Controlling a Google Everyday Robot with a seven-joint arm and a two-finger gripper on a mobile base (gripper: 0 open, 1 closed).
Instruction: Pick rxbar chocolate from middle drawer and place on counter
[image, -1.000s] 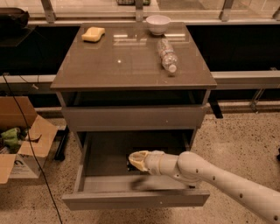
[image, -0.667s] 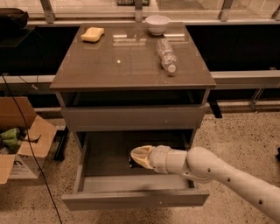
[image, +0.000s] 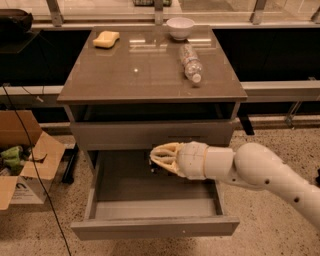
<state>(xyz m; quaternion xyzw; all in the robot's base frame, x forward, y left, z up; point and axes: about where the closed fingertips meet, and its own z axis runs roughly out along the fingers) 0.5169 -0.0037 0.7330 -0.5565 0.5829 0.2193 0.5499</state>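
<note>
One worktop (image: 135, 75), glossy grey-brown, tops a cabinet with two drawers. The upper drawer (image: 150, 135) is shut. The middle drawer (image: 155, 227) below it is pulled well out, its bare floor showing.

On the worktop lie three things:
- one yellow sponge (image: 106, 39) at the back left corner
- one white bowl (image: 180, 27) at the back, right of centre
- one clear water bottle (image: 190, 63) on its side in front of the bowl, cap toward the front edge

One open cardboard box (image: 20, 165) stands on the speckled floor to the left of the cabinet, and one black cable (image: 37, 185) runs down past it.

Only one rxbar chocolate (image: 154, 168) can be made out. It shows as a small dark shape lifted above the middle drawer, just under the upper drawer's front. Most of it is hidden, and no lettering can be read.

One pale arm (image: 260, 167) reaches in from the right over the open drawer. Its gripper (image: 159, 157) points left, just beneath the upper drawer's lower edge. The rxbar chocolate sits right at the gripper's tip, on its lower side. The gripper is closed and has hold of the bar.
</note>
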